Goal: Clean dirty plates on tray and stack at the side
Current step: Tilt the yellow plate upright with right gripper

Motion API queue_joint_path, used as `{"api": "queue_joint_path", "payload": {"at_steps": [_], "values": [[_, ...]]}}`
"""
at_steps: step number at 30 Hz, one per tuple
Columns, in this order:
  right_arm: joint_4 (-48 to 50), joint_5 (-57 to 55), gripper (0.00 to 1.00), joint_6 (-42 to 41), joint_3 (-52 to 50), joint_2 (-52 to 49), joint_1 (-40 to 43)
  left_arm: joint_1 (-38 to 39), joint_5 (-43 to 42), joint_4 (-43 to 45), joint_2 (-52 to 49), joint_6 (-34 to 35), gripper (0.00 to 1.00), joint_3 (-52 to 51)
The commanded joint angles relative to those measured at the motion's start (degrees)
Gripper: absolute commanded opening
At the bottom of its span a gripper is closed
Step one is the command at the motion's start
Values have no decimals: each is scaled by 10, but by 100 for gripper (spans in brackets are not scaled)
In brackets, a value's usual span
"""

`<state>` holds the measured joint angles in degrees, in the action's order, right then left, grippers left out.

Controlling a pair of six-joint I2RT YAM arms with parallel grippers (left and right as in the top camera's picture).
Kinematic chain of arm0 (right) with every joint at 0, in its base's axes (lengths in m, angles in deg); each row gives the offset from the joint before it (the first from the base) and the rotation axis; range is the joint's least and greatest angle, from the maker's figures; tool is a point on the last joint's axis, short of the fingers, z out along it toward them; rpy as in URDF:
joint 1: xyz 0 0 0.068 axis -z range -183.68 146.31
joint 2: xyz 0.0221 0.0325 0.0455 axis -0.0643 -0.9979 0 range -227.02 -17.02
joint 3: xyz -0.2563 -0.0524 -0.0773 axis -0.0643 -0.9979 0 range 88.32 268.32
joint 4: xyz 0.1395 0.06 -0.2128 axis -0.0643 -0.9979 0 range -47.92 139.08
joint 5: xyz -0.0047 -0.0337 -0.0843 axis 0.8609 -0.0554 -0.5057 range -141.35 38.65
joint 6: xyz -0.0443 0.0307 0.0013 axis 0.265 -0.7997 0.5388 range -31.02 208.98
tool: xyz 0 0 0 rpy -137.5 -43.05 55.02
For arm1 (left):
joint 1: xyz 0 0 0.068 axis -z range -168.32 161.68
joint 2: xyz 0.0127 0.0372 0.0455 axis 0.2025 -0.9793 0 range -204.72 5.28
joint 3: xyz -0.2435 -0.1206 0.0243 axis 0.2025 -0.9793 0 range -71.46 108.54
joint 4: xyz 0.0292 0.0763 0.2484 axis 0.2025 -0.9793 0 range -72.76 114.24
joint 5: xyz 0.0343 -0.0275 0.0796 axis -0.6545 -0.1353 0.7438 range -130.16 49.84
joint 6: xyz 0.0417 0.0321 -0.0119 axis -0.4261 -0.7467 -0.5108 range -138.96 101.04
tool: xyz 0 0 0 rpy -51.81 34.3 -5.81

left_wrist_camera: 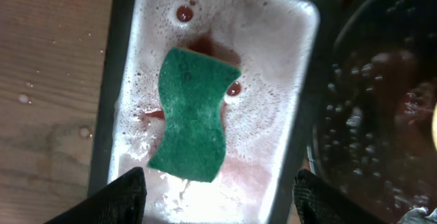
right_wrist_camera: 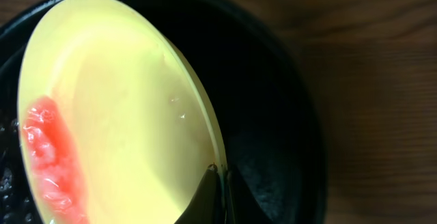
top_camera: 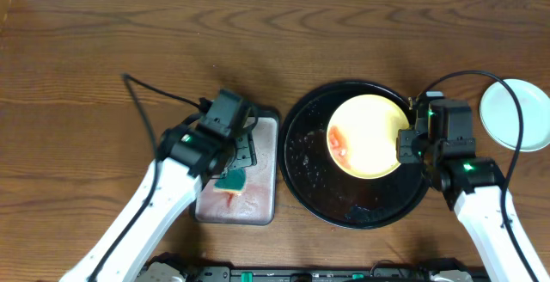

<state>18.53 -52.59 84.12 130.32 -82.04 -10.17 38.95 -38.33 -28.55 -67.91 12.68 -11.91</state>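
Observation:
A pale yellow plate (top_camera: 369, 136) with a red-orange smear on its left part is held tilted over the large black tray (top_camera: 301, 166). My right gripper (top_camera: 404, 147) is shut on the plate's right rim; the right wrist view shows the fingers pinching the rim (right_wrist_camera: 220, 176) of the yellow plate (right_wrist_camera: 123, 108) above the black tray (right_wrist_camera: 273, 115). A pale mint-white plate (top_camera: 516, 114) lies on the wood at the far right. My left gripper (top_camera: 236, 157) is open and empty above the teal sponge (left_wrist_camera: 194, 115) in the grey rectangular tray (left_wrist_camera: 300, 80).
The grey tray (top_camera: 262, 205) holds sudsy reddish water under the sponge (top_camera: 230, 179). The black tray's wet rim (left_wrist_camera: 382, 115) lies just right of the grey tray. Black cables run from both arms across the wood.

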Motion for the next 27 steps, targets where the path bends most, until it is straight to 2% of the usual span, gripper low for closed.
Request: {"api": "queue_joint_path", "payload": {"at_steps": [1,3,9,13,17,27], "values": [[-7,-70,1,7,3,36,-17,-3,-3,-11,35,1,76,3],[-7,-79,1,7,3,49,-29,-3,-3,-11,42,1,84,3],[-16,-83,1,6,3,55,-49,-3,-3,-11,40,1,84,3],[-4,-130,1,13,3,56,-61,-2,-3,-11,40,1,84,3],[9,-151,1,28,12,56,-103,-3,-3,-11,40,1,84,3],[-45,-359,1,28,30,56,-251,-3,-3,-11,40,1,84,3]]}}
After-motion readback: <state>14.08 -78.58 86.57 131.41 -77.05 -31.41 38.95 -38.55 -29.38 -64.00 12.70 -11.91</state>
